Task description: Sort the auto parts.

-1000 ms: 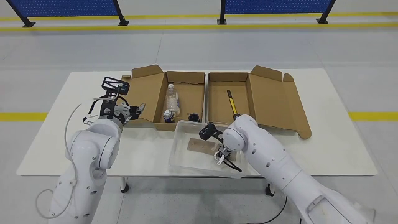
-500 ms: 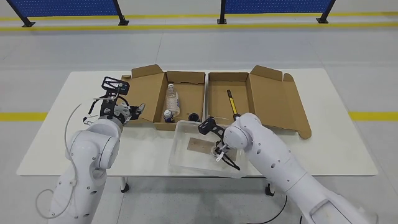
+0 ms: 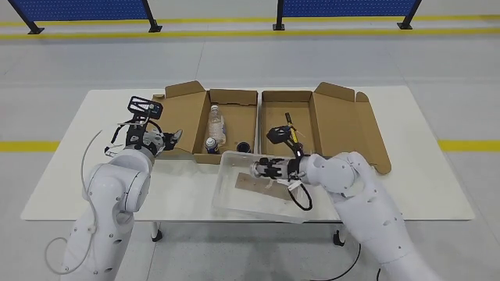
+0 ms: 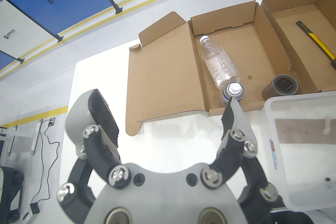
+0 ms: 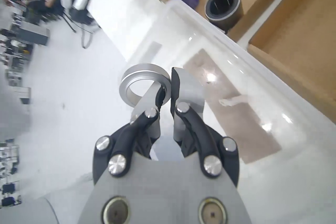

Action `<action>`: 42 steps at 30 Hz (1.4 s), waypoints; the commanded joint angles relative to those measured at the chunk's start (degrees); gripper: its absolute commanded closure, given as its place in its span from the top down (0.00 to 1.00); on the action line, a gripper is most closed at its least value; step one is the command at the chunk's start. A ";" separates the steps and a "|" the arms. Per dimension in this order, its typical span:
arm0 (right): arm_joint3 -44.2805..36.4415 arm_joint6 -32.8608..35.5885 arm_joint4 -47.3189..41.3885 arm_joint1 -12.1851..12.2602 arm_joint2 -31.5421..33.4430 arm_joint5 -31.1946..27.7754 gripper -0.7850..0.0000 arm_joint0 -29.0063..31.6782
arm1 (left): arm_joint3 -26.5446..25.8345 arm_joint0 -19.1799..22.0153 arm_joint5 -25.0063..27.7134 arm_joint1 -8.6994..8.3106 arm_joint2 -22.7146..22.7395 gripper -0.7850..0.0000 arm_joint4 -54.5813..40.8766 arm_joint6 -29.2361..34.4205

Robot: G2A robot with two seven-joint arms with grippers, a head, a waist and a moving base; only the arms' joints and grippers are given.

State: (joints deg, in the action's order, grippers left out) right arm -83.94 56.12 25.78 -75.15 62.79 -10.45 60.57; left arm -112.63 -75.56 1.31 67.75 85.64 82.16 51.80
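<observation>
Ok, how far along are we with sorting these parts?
Done: the plastic bottle, spray can and black cylindrical part sit in the left box, and a yellow-and-black tool lies in the right box. In hand: the right gripper holds a silver ring over the clear bin. To do: placing that ring; whether the bin holds more parts is unclear. The left gripper is open and empty.

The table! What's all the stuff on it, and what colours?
table: one, white, under everything
cardboard boxes: two, brown, open, side by side
bottle: one, clear, lying in one box
spray can: one, blue, white cap, same box
cylinder: one, dark, same box
tool: one, yellow and black, other box
bin: one, clear, before the boxes
ring: one, silver, above the bin
left gripper: open, beside the boxes
right gripper: shut on the ring
</observation>
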 commanded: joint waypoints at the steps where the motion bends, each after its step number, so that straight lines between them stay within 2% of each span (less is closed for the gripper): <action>1: 0.35 -2.00 -4.37 0.11 1.25 -1.55 0.00 1.43 | 0.00 0.00 0.00 0.00 0.00 1.00 0.00 0.00; 6: 2.15 -4.82 -10.91 0.18 2.05 -5.13 0.00 3.60 | 0.00 0.00 0.00 0.00 0.00 1.00 0.00 0.00; 23: 4.15 -3.97 -8.19 0.41 -1.39 -3.84 0.00 0.39 | 0.00 0.00 0.00 0.00 0.00 1.00 0.00 0.00; 29: 5.06 -6.07 -8.01 0.51 -0.94 -3.75 0.00 -1.43 | 0.00 0.00 0.00 0.00 0.00 1.00 0.00 0.00; 32: 6.43 -6.23 -5.25 0.69 -0.46 -2.31 0.00 -3.96 | 0.00 0.00 0.00 0.00 0.00 1.00 0.00 0.00; 37: 8.97 -4.16 4.86 0.93 -1.34 3.63 0.00 -10.33 | 0.00 0.00 0.00 0.00 0.00 1.00 0.00 0.00; 42: 15.49 -0.89 15.72 0.54 -5.29 7.30 0.00 -17.02 | 0.00 0.00 0.00 0.00 0.00 1.00 0.00 0.00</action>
State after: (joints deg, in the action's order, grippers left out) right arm -70.33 54.62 39.71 -74.45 58.43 -3.39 44.90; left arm -112.63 -75.56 1.31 67.75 85.64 82.16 51.80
